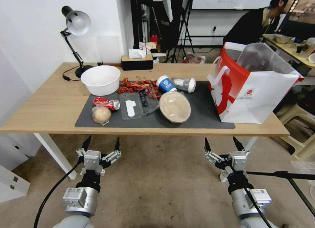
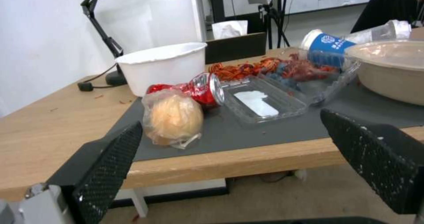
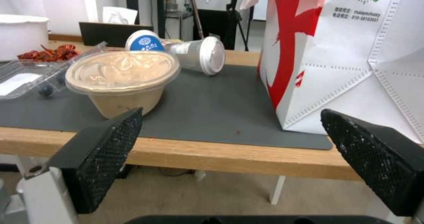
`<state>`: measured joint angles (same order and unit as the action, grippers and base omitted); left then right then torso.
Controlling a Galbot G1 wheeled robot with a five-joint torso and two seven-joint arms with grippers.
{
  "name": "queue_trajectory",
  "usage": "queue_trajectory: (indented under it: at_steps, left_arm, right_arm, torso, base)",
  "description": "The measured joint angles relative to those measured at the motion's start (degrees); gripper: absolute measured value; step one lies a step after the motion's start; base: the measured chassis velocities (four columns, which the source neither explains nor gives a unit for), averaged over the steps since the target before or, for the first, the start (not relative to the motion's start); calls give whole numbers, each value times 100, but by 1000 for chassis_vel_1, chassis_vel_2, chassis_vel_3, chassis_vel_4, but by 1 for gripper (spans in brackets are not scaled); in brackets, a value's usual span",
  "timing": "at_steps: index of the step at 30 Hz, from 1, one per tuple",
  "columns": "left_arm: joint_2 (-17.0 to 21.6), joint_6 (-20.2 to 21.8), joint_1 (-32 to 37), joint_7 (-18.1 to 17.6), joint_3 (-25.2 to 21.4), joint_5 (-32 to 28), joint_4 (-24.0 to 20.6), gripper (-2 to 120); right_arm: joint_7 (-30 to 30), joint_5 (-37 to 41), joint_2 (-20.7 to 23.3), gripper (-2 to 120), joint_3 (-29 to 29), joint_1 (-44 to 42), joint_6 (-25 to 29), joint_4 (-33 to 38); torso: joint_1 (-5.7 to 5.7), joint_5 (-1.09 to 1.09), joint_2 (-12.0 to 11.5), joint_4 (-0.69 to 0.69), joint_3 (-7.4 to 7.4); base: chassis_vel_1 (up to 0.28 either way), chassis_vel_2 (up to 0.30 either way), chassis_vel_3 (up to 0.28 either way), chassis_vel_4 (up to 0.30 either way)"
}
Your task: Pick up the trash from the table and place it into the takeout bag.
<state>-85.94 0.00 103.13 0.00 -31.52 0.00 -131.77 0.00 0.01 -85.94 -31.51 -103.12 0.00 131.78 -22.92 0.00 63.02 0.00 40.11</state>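
On the table (image 1: 42, 106) a dark grey mat (image 1: 203, 116) carries the trash: a plastic-wrapped tan ball (image 1: 101, 114) (image 2: 174, 119), a crushed red can (image 1: 106, 103) (image 2: 194, 89), red food leftovers (image 1: 136, 86), a blue paper cup (image 1: 165, 83) (image 3: 143, 41) lying on its side, a clear plastic cup (image 1: 184, 84) (image 3: 201, 55) lying on its side and a round tan lidded bowl (image 1: 175, 106) (image 3: 121, 76). The takeout bag (image 1: 254, 87) (image 3: 349, 58) stands open at the mat's right end. My left gripper (image 1: 101, 145) and right gripper (image 1: 223, 143) hang open and empty below the table's front edge.
A white bowl (image 1: 100, 79), an open clear clamshell tray (image 1: 134, 105), a desk lamp (image 1: 76, 24) and a black tissue box (image 1: 136, 61) also stand on the table. A tripod leg (image 1: 288, 175) crosses the floor at the right. A person sits behind the bag.
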Motion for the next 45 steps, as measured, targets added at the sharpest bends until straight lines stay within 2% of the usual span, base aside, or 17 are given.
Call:
queue_trajectory:
  at_steps: [21, 23, 26, 27, 30, 31, 32, 34, 36, 42, 45]
  left_arm:
    - [-1, 31, -20, 0, 0, -25, 0, 100]
    - [-7, 146, -79, 4, -1, -103, -2, 100]
    - [-58, 781, -434, 36, -11, -541, -20, 100]
    - [-58, 781, -434, 36, -11, -541, -20, 100]
    - [-119, 1494, -826, 76, -26, -1032, -51, 100]
    - [-119, 1494, -826, 76, -26, -1032, -51, 100]
    - [-118, 1667, -974, 94, -40, -1231, -43, 100]
    - [-42, 1578, -1060, 97, -84, -1376, 42, 100]
    - [-19, 1525, -1080, 100, -89, -1392, 66, 100]
    - [75, 1365, -1115, 136, -86, -1397, 146, 100]
    - [144, 1299, -1214, 192, -45, -1404, 236, 100]
  right_arm:
    - [2, 7, 0, 100, 0, 12, -29, 6]
    - [19, 49, -1, 100, -9, 56, -130, 38]
    - [148, 311, -3, 100, -110, 338, -757, 267]
    - [148, 311, -3, 100, -110, 338, -757, 267]
    - [254, 563, -3, 100, -186, 589, -1244, 450]
    - [254, 563, -3, 100, -186, 589, -1244, 450]
    - [317, 822, 25, 100, -215, 760, -1448, 498]
    - [403, 1137, 71, 100, -257, 973, -1633, 587]
    - [434, 1278, 97, 100, -242, 1011, -1609, 562]
    - [478, 1644, 180, 100, -177, 1046, -1298, 444]
    - [478, 1923, 257, 100, -121, 1149, -927, 166]
  torso:
    - [0, 0, 0, 0, 0]
    - [1, 1, 0, 0, 0]
    - [0, 0, 0, 0, 0]
    - [0, 0, 0, 0, 0]
    - [0, -2, 0, 0, 0]
    - [0, -2, 0, 0, 0]
    - [0, 1, 0, -4, 1]
    - [0, -4, 0, 1, 0]
    - [-1, 0, 0, 1, 1]
    - [0, 0, 0, 0, 0]
    - [0, -1, 0, -3, 1]
  base:
    - [0, 0, 0, 0]
    - [0, 0, 0, 0]
    - [0, 0, 0, 0]
    - [0, 0, 0, 0]
    - [0, 0, 0, 0]
    - [0, 0, 0, 0]
    - [0, 0, 0, 0]
    - [0, 0, 0, 0]
    - [0, 0, 0, 0]
    - [0, 0, 0, 0]
    - [0, 0, 0, 0]
